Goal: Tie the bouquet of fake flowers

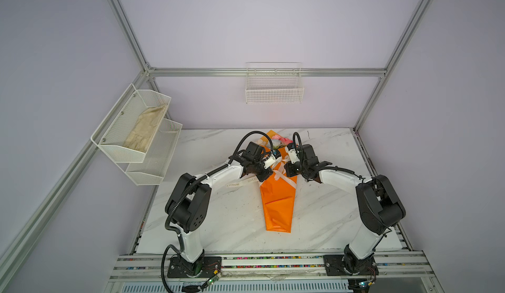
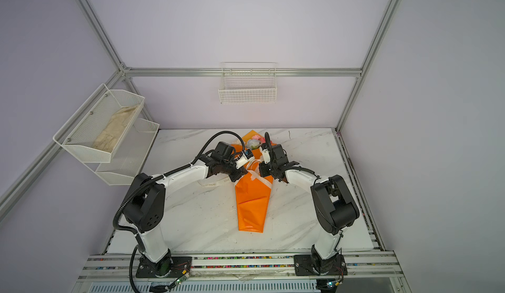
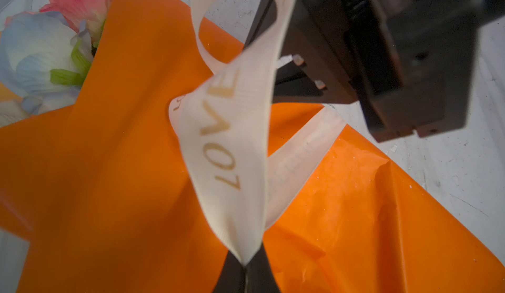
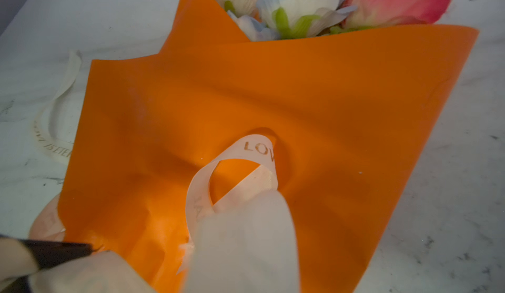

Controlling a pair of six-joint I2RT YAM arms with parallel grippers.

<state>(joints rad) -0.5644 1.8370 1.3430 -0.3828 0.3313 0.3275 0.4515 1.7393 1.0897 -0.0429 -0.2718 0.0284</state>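
Here the bouquet (image 1: 277,204) lies lengthwise, blooms to the rear; left tool (image 3: 244,268) pinches ribbon (image 3: 232,141), right tool (image 1: 284,170) closed

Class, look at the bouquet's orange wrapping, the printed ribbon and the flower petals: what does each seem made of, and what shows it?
Orange wrapping: likely thin paper or film, smooth with slight sheen; it holds sharp creases.
Ribbon: woven fabric, matte cream, fine ribbing, gold lettering.
Petals: probably synthetic cloth; faint veins, soft thin edges.

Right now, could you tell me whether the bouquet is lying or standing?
Lying: the bouquet of fake flowers rests lengthwise on the table in both top views.
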